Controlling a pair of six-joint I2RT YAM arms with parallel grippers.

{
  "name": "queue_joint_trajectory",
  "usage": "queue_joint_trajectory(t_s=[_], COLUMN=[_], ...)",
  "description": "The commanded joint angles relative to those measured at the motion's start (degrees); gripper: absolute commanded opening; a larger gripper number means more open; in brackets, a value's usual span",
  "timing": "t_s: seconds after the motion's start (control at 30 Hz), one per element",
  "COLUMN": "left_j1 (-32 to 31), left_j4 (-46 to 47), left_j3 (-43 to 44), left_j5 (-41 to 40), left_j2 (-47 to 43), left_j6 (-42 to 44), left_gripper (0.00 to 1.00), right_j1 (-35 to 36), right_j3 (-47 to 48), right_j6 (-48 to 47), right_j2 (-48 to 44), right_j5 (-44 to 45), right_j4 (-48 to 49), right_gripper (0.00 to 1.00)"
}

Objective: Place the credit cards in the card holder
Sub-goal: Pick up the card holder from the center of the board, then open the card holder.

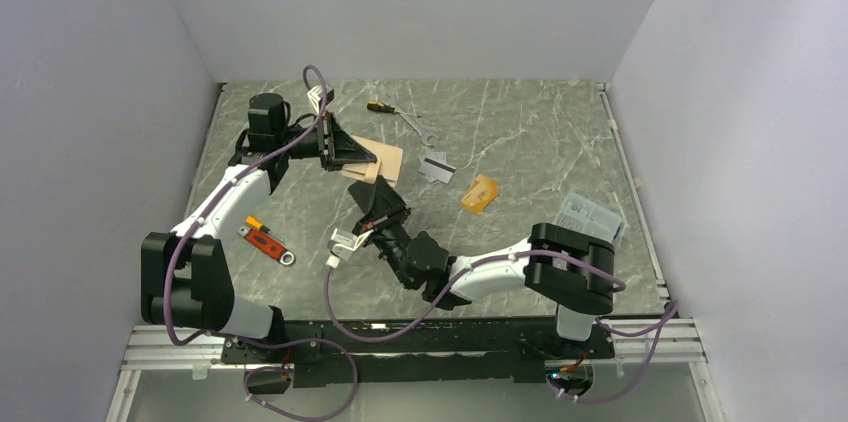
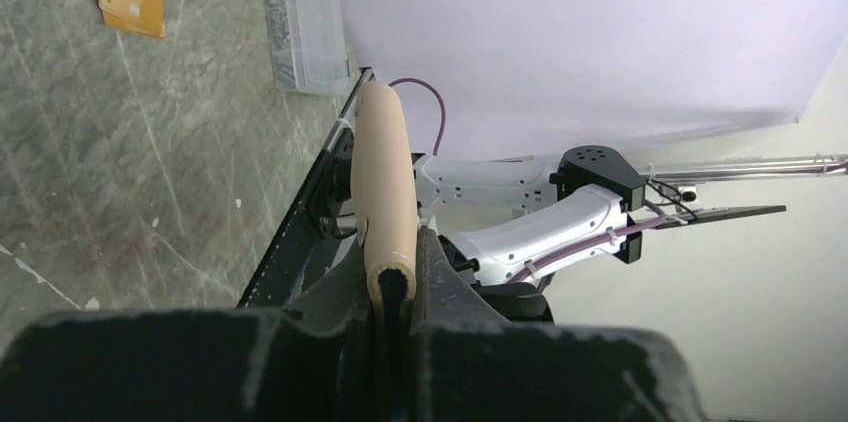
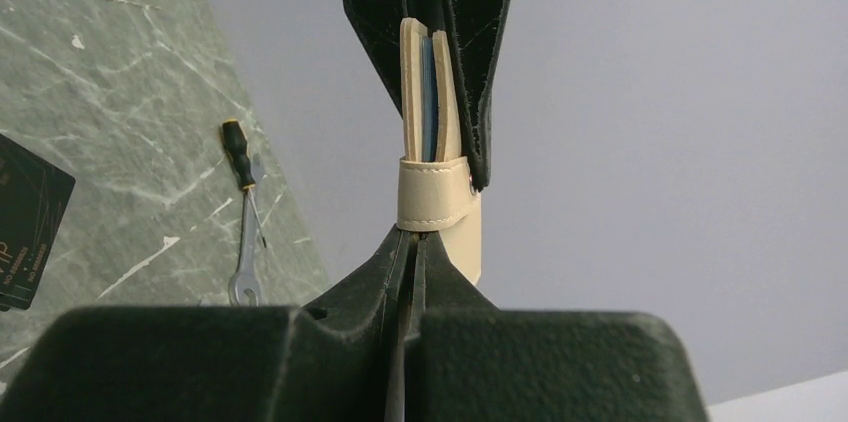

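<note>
The tan card holder [image 1: 376, 163] hangs above the table between both grippers. My left gripper [image 1: 345, 149] is shut on its folded end [image 2: 385, 172]. In the right wrist view the card holder [image 3: 436, 197] stands on edge, a blue panel showing inside, with the left fingers [image 3: 490, 42] clamping its top. My right gripper [image 3: 415, 238] is shut on its lower edge, just under the snap tab. A silver-grey card [image 1: 437, 168] and an orange card [image 1: 479, 193] lie flat to the right. A black card [image 3: 25, 222] lies on the table near my right gripper [image 1: 378, 198].
A clear plastic box [image 1: 590, 214] sits at the right edge of the table. A screwdriver [image 1: 380, 107] and a wrench [image 1: 416, 126] lie at the back. An orange-and-red tool [image 1: 266, 241] lies beside the left arm. Walls enclose three sides.
</note>
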Motion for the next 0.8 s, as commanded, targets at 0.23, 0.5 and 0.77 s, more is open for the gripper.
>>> queue_joint_trajectory(t_s=[0.23,0.5,0.77], left_j1=[0.44,1.75,1.07], left_j4=[-0.79,-4.23,-3.52], left_j3=[3.03,5.0,7.03], left_j5=[2.97,2.84,4.45], left_j2=[-1.67,-2.68,-3.12], left_j6=[2.98,8.62,10.74], left_gripper=[0.0,0.0,0.0], right_j1=[-0.08,-17.96,-36.54], right_j3=[4.88,11.22,4.9], right_j6=[24.8,80.24,103.0], right_j2=[-11.52,-33.22,-33.37], right_j5=[-0.12,-37.01,-68.73], right_j4=[-30.3,-68.8,-54.98], right_gripper=[0.4,0.94,1.0])
